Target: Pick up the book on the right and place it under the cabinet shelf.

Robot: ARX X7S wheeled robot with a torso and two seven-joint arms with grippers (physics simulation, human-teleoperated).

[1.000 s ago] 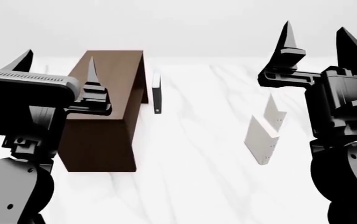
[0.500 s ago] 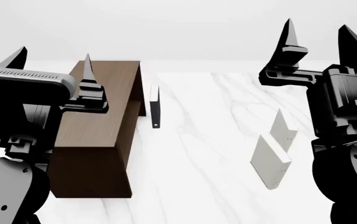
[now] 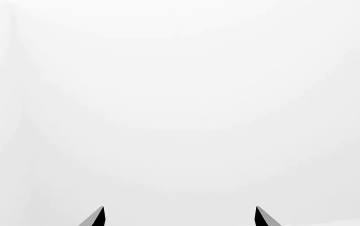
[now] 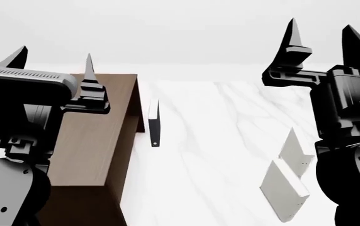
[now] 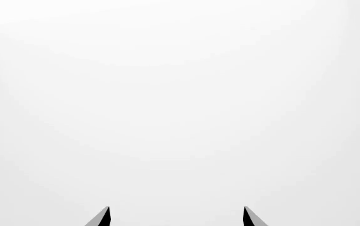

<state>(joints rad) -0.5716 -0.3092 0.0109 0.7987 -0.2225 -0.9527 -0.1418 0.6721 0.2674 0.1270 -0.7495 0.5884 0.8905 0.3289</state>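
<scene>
We observe bright, even, diffuse rendered lighting with no glare. The white tabletop shows only faint shadows. Focus is sharp; both wrist views are near-uniform white.

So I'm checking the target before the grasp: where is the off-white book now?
In the head view the book stands low on the right of the marble table, just in front of its greyer twin, below the right gripper.

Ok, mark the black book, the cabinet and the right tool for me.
black book (image 4: pixel 154 128): head view, on its dark side face.
cabinet (image 4: pixel 95 141): head view, on the flat wood-grain top.
right tool (image 4: pixel 323 40): head view, midway between its two raised tips.
</scene>
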